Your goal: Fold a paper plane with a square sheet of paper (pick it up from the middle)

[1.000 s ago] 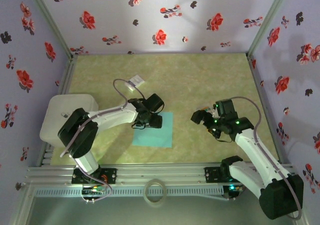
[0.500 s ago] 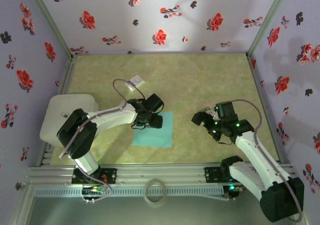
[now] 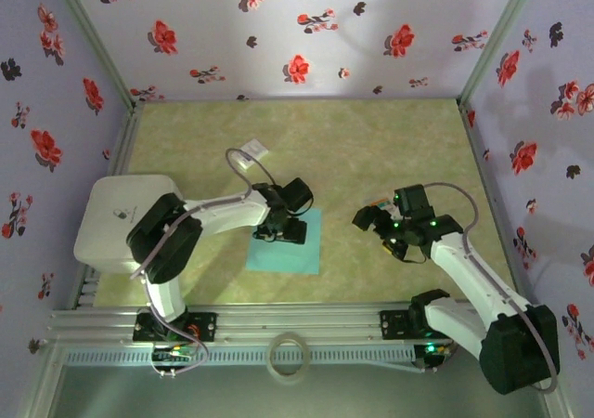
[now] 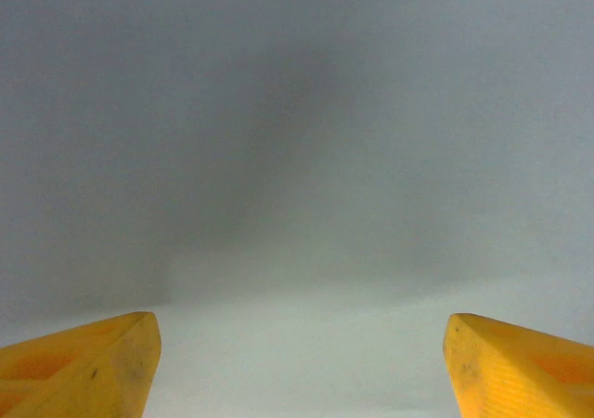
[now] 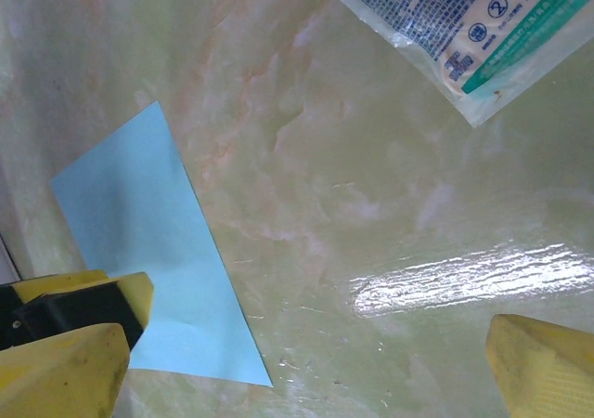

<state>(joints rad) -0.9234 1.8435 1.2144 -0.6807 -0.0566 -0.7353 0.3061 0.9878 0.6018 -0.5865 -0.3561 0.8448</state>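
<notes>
Currently the square sheet of paper (image 3: 295, 254) lies flat and unfolded on the table (image 3: 390, 139), toward its near edge. Over the sheet's far left part hangs the left tool (image 3: 281, 229), yellow fingertips (image 4: 102, 362) spread, nothing between them. Right of the sheet and apart from it, the right tool (image 3: 373, 219) is spread wide, with a printed packet (image 5: 464, 28) just beyond.

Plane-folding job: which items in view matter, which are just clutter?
Job: thin teal square paper sheet.
Clutter: small white card; printed plastic packet; white rounded box; pale ring on the front rail.
</notes>
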